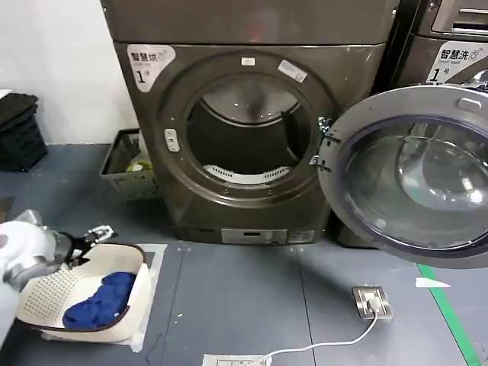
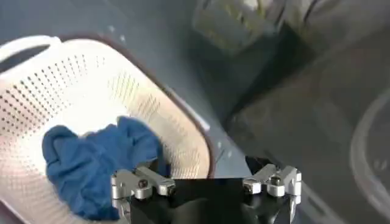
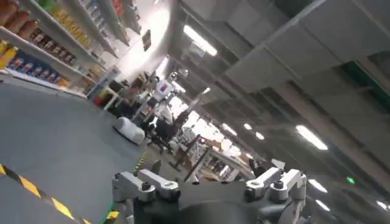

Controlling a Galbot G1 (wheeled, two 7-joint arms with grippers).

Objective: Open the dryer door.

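1. Door (image 1: 408, 171) is already swung wide open, to the right of the dryer (image 1: 252, 130), hanging off its hinge at the drum's right edge. Inner face w/ clear bowl faces the head cam; the outer face isn't visible from here.
2. Drum mouth (image 1: 248, 133) is fully exposed, dark inside, nothing blocking it. Judging by this, the task looks done; nothing left but maybe pulling the arms clear.
3. Left gripper (image 1: 97, 235) sits low, well left of the dryer and far from the door, at the rim of a white basket (image 1: 46, 293). In the left wrist view the gripper (image 2: 206, 182) has its fingers spread apart, holding nothing.
4. Basket holds a blue cloth (image 1: 99, 299); it rests on the floor, left of the dryer.
5. Right gripper (image 3: 207, 182) points away from the dryer, up toward the ceiling and the shop aisle beyond; fingers stand apart, nothing btwn them.
6. Neither gripper touches the door. A 2nd machine (image 1: 450, 46) stands behind the open door, right of the dryer.
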